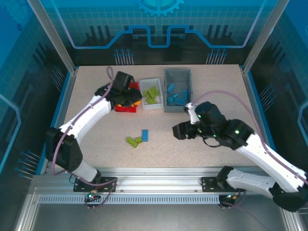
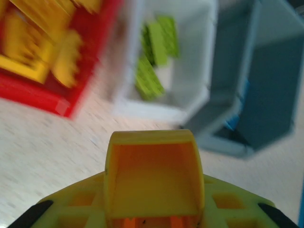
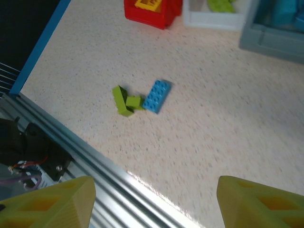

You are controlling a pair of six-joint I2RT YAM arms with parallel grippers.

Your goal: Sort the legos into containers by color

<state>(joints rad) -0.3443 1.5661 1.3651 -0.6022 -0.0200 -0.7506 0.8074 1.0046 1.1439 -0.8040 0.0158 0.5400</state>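
Two lime legos (image 3: 122, 100) beside blue lego (image 3: 156, 96); left pincer (image 2: 154, 206) clamps orange lego (image 2: 153, 171); right pincer (image 3: 156, 192) wide, empty.

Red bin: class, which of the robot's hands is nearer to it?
Left. The left hand is directly over the red bin, at its front edge. The right hand is well off to the bin's right and nearer the robot, in front of the grey bin.

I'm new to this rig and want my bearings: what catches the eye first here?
Three bins stand in a row at the far side of the table: a red bin with yellow-orange bricks, a white bin with green bricks, a grey bin with blue bricks. Mid-table, a loose blue brick lies beside loose green bricks, with the right gripper open to their right.
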